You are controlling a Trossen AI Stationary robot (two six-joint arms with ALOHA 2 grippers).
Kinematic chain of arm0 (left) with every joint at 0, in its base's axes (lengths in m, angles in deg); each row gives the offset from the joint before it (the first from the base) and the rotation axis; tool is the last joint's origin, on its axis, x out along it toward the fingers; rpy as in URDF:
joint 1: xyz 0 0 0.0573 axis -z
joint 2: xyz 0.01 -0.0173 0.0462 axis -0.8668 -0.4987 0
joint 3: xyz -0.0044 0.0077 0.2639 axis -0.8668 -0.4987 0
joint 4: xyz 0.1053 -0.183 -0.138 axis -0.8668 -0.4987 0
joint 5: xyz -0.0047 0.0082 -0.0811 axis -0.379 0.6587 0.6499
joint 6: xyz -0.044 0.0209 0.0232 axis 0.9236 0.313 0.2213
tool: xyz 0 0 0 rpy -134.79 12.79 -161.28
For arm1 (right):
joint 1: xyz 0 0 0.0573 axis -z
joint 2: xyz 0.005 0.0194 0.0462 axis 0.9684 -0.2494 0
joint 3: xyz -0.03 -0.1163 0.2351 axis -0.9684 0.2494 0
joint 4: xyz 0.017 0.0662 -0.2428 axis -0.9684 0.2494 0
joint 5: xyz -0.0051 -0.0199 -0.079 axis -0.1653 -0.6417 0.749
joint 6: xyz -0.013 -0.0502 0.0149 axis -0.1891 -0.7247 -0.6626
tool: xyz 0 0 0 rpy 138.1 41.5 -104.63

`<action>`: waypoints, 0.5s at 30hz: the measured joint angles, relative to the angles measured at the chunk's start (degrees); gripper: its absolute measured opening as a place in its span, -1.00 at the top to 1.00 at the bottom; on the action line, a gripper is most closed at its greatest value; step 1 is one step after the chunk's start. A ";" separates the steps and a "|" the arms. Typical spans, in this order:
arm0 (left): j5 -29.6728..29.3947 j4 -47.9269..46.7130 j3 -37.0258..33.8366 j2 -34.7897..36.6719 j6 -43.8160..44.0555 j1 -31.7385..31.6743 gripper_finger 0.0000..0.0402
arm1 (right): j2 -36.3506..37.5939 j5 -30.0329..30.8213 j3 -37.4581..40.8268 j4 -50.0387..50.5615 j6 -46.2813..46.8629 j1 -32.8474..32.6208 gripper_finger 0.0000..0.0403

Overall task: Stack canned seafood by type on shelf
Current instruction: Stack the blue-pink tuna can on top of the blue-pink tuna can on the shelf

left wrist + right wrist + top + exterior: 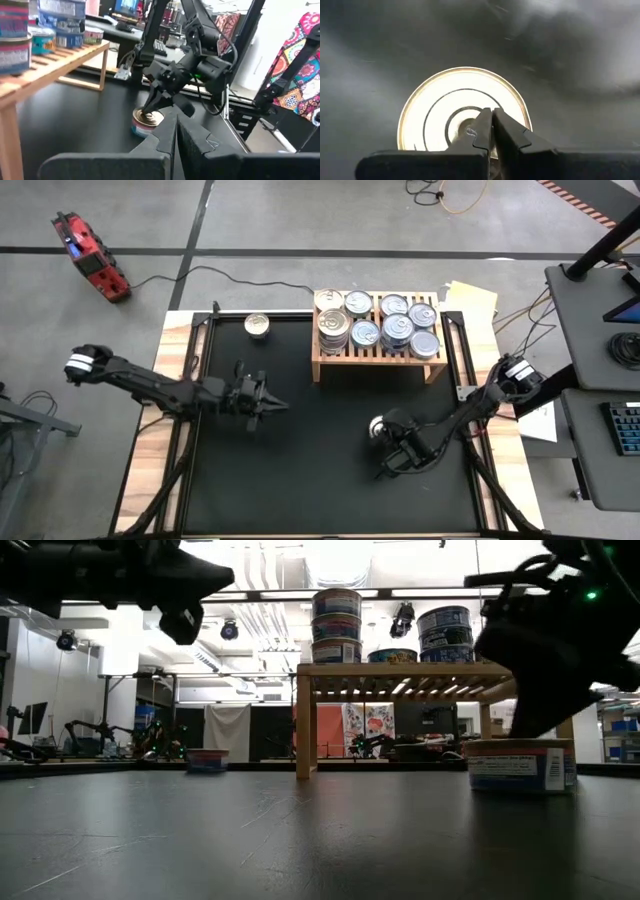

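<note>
On the left, the left gripper (275,402) hangs above the black mat (300,470) in mid-counter, its fingers (172,132) pressed together on nothing, the arm stretched low and nearly level from the counter's left edge; it points toward the right half of the counter and looks to be waiting. Behind it, near the mat's far edge, a lone tin (257,326) lies flat and apart from everything. Next comes the shelf (378,360) at the far side of the mat, its slatted top already carrying most of the canned seafood (380,320) in short stacks. Farthest right is the relation that matters: one loose tin (465,117) sits flat on its base on the mat, nearer than the shelf, and the right gripper (383,442) stands directly over it, its fingers (507,132) closed against each other with the tips over the lid's centre, not around the rim. The tin is round, so there is no long axis to line up with. The right arm is folded in from the counter's right edge, wrist bent steeply down. To take this tin, the fingers would probably need to part and straddle its sides.
</note>
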 joint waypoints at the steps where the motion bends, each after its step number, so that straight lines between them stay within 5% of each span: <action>1: -1.07 0.15 0.09 -0.56 0.33 0.74 1.00 | 0.00 0.35 0.30 -1.99 -1.04 0.00 0.95; 6: -5.42 3.16 0.20 -3.74 0.16 3.99 1.00 | -0.16 3.53 2.43 -17.38 -8.80 0.33 0.96; 12: -5.65 5.94 0.25 -8.18 0.49 4.46 1.00 | -0.12 3.82 2.55 -44.18 -37.05 1.80 0.96; 15: -5.63 5.94 0.25 -10.60 1.97 4.46 1.00 | 1.93 3.60 2.41 -47.44 -43.03 1.79 0.96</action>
